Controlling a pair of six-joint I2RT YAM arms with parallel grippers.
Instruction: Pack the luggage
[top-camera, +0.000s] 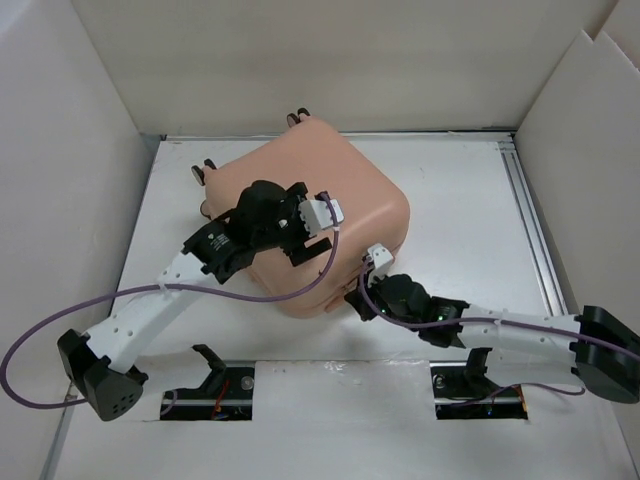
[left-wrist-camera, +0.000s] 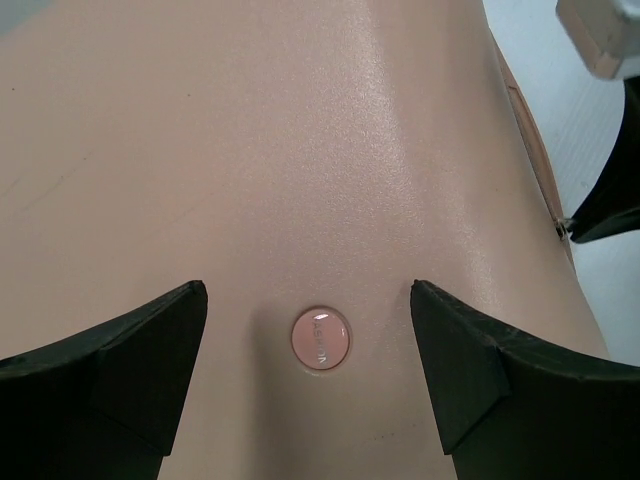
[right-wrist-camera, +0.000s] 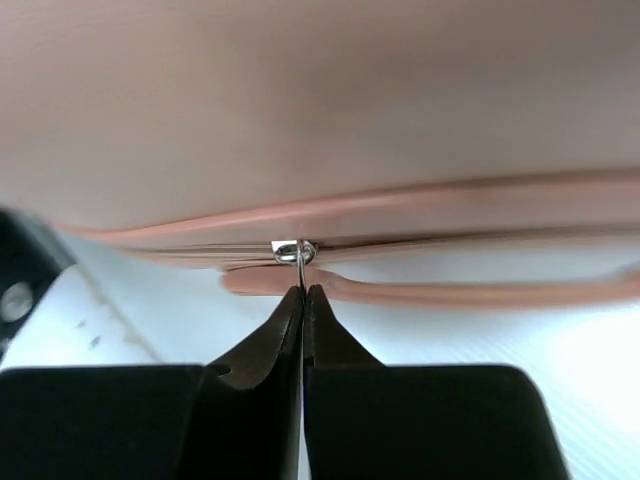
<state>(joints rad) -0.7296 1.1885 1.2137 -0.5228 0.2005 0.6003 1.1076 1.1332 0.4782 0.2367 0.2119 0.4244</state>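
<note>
The pale pink luggage (top-camera: 330, 200) lies closed and flat on the white table, wheels toward the back left. My left gripper (top-camera: 300, 235) is open and rests over the lid, its fingers (left-wrist-camera: 150, 350) either side of a round pink badge (left-wrist-camera: 321, 339). My right gripper (top-camera: 362, 293) is at the suitcase's front edge, shut on the silver zipper pull (right-wrist-camera: 300, 262) of the zip seam (right-wrist-camera: 450, 235). The luggage shell fills the left wrist view (left-wrist-camera: 300, 150) and the top of the right wrist view (right-wrist-camera: 320, 100).
White walls enclose the table on the left, back and right. A metal rail (top-camera: 530, 220) runs along the right side. Two slots with black clamps (top-camera: 210, 385) (top-camera: 475, 385) sit at the near edge. Purple cables (top-camera: 250, 295) trail from both arms.
</note>
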